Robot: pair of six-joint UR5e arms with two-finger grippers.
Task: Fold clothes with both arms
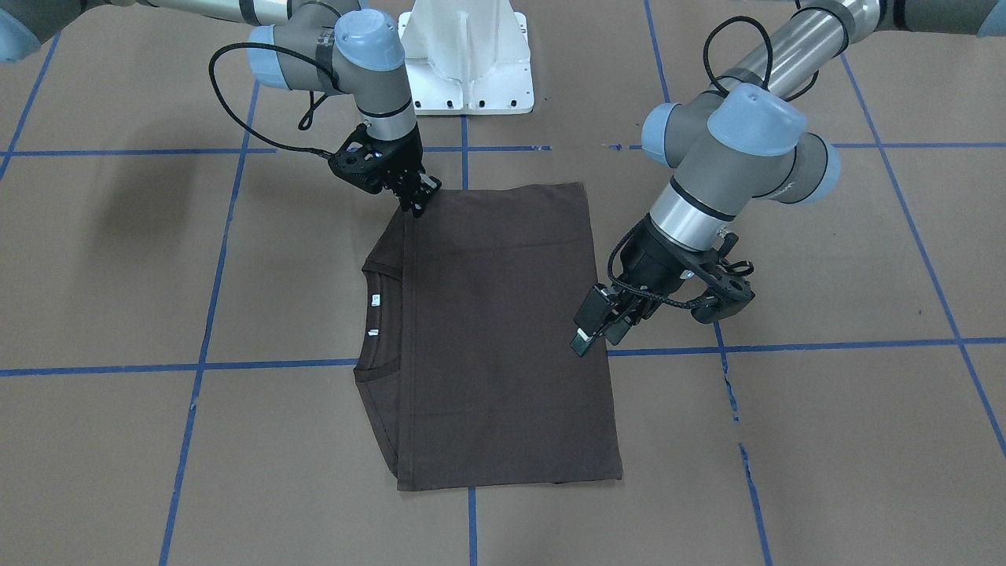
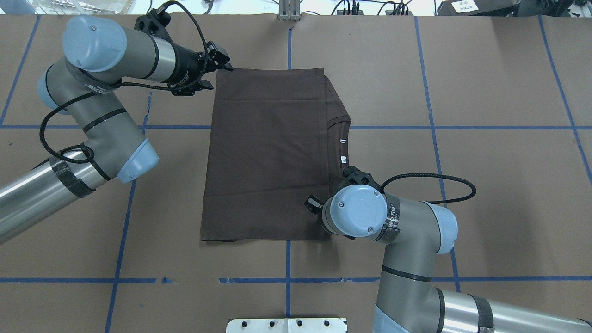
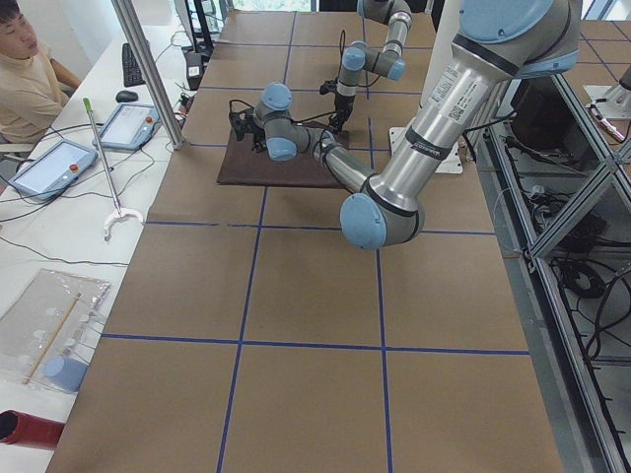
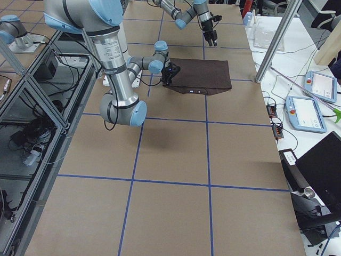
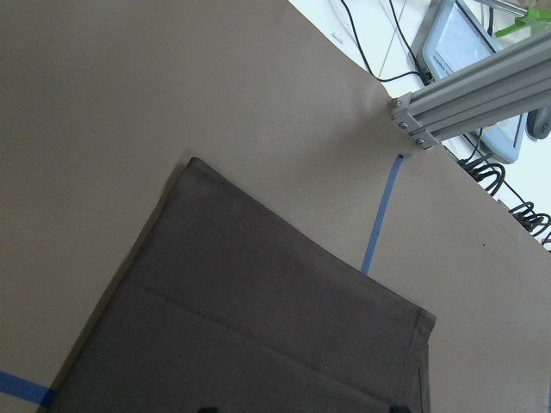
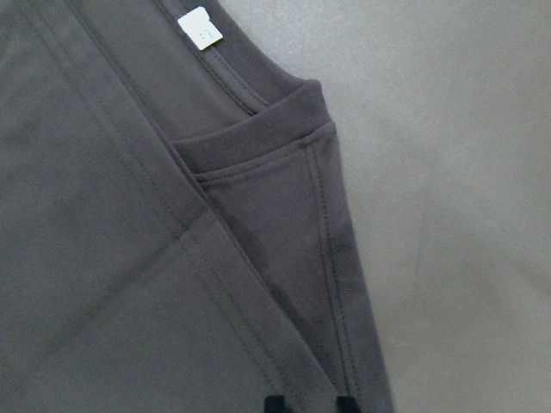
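The dark brown T-shirt [image 1: 503, 330] lies flat on the table, folded into a rectangle; it also shows in the overhead view [image 2: 268, 152]. Its collar with white labels [image 2: 342, 141] sticks out on my right side. My right gripper [image 1: 419, 203] is low over the shirt's near corner on the collar side. In the right wrist view its fingertips [image 6: 274, 403] stand a little apart over flat fabric at the folded edge. My left gripper [image 2: 221, 76] is open and empty, raised over the far left corner; its wrist view looks down on the shirt [image 5: 258, 327].
The white pedestal base [image 1: 468, 55] stands at the table's robot side. Blue tape lines [image 1: 204, 314] cross the brown tabletop. An aluminium post [image 5: 465, 103] stands at the far edge. An operator [image 3: 25, 69] sits beyond it with tablets.
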